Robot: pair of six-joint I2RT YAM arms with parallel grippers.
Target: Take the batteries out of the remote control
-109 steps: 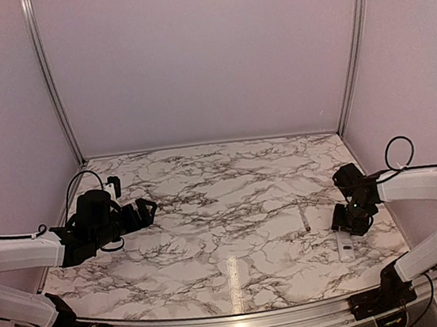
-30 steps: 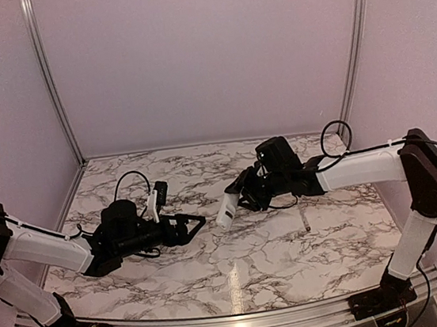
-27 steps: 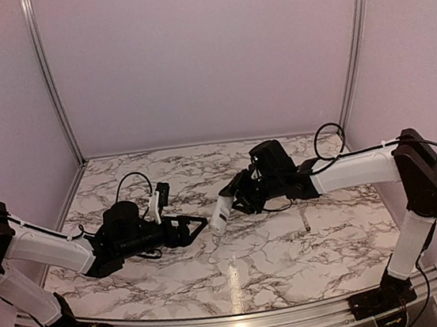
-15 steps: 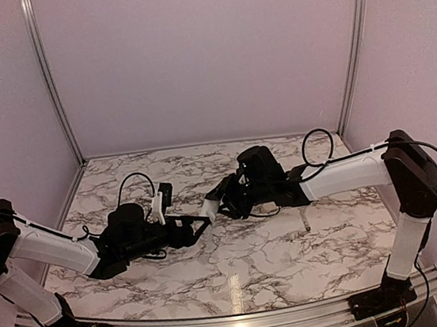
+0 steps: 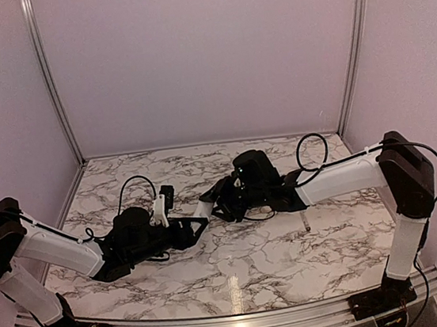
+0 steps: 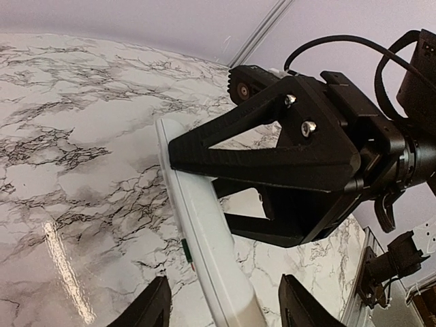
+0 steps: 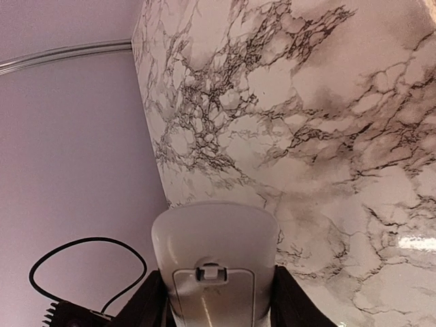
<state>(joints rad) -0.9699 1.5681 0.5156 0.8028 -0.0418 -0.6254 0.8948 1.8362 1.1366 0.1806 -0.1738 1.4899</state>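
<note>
The remote control [image 5: 203, 209] is a slim white bar held above the table, with my right gripper [image 5: 217, 203] shut on one end. In the right wrist view the remote control [image 7: 214, 231] shows its back with the small latched cover [image 7: 210, 289] closed, so the batteries are hidden. My left gripper [image 5: 197, 227] meets it from the left. In the left wrist view the remote control [image 6: 197, 218] runs between the left gripper's [image 6: 225, 286] two fingers, with a gap showing on each side. The right gripper [image 6: 293, 157] clamps the bar's far part.
A thin pale grey stick [image 5: 304, 220] lies on the marble table [image 5: 262, 262] beneath the right forearm. Pale walls and metal corner posts [image 5: 49, 80] close in the back and sides. Cables loop over both wrists.
The right arm has carried the remote control leftwards to the left gripper. The left gripper's jaws have narrowed around the remote's free end.
</note>
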